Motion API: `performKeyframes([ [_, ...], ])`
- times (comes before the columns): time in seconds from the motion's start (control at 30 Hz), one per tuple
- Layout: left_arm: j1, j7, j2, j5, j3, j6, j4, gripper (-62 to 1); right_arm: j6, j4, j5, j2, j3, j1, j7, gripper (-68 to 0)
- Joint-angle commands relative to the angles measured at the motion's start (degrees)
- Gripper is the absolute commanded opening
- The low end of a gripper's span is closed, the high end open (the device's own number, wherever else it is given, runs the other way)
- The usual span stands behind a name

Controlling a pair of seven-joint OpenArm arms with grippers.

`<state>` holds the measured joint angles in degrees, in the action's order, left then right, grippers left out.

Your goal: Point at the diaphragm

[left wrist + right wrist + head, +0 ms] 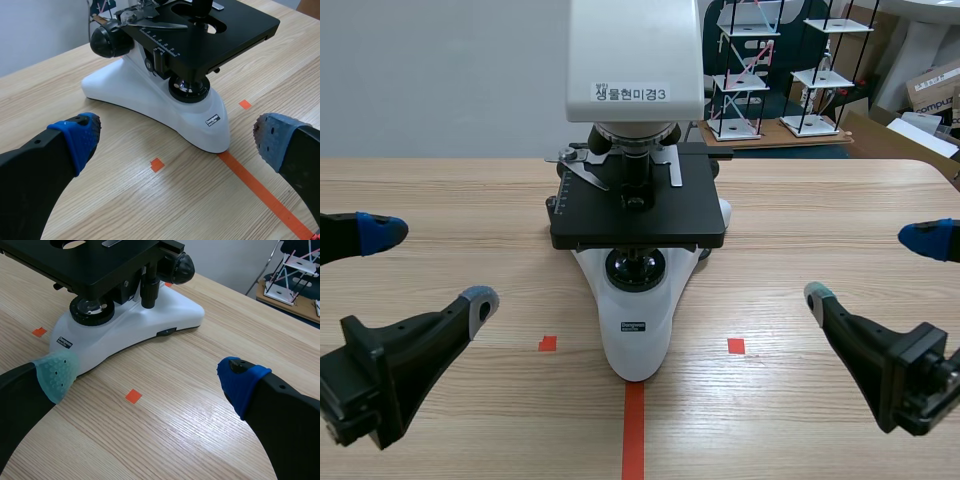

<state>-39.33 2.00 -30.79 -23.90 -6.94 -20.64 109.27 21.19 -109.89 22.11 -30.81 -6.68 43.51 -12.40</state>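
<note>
Pointing has not begun. The left hand (430, 266) and right hand (871, 267) hover well above the surface's (440, 200) near part, fingers apart. The diaphragm (192, 78) sits under the microscope's (636, 340) stage (640, 215), mid-surface. Next, one hand should probably reach in low towards it.

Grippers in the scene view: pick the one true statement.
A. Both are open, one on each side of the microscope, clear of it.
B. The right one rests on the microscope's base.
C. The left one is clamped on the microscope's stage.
A: the left gripper and the right gripper each have their fingers spread apart, and the microscope stands untouched between them.
</note>
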Motion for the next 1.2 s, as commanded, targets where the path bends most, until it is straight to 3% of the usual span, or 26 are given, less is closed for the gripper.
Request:
performKeyframes([
  [0.0,-0.2,1.0,0.3,-0.5,-0.2,0.1,1.0,0.1,-0.2,-0.5,0.4,0.0,-0.4,-0.5,0.5,-7.1],
  [0.13,-0.2,1.2,0.7,-0.5,-0.1,0.0,0.9,-16.9,-0.2,-0.5,0.4,0.0,-0.4,-0.5,0.9,-7.1],
  [0.3,-0.2,4.3,4.0,0.1,-0.1,-0.1,-1.8,-49.2,-0.2,-0.5,0.4,0.0,-0.4,-0.5,0.9,-7.1],
  [0.37,-0.2,8.2,6.3,3.0,-0.1,-0.4,-3.9,-59.8,-0.2,-0.5,0.4,0.0,-0.4,-0.5,0.9,-7.1],
  [0.57,2.5,22.6,12.3,16.2,0.2,-2.2,-13.1,-59.2,-0.2,-0.5,0.4,0.0,-0.4,-0.5,0.4,-7.1],
  [0.67,5.3,26.9,13.8,20.7,1.4,-2.3,-19.4,-59.2,-0.2,-0.5,0.4,0.0,-0.4,-0.5,0.5,-7.1],
  [0.87,12.5,37.1,15.4,23.8,6.2,-2.3,-33.2,-59.2,-0.2,-0.5,0.4,0.0,-0.4,-0.5,-0.4,-7.1],
  [1.0,17.1,42.9,17.2,28.7,8.2,-1.9,-41.8,-59.2,-0.2,-0.5,0.4,0.0,-0.4,-0.5,-1.0,-7.1],
  [1.17,21.5,51.2,19.2,33.0,10.3,1.4,-51.3,-59.2,-0.2,-0.5,0.4,0.0,-0.4,-0.5,-1.0,-7.1],
])
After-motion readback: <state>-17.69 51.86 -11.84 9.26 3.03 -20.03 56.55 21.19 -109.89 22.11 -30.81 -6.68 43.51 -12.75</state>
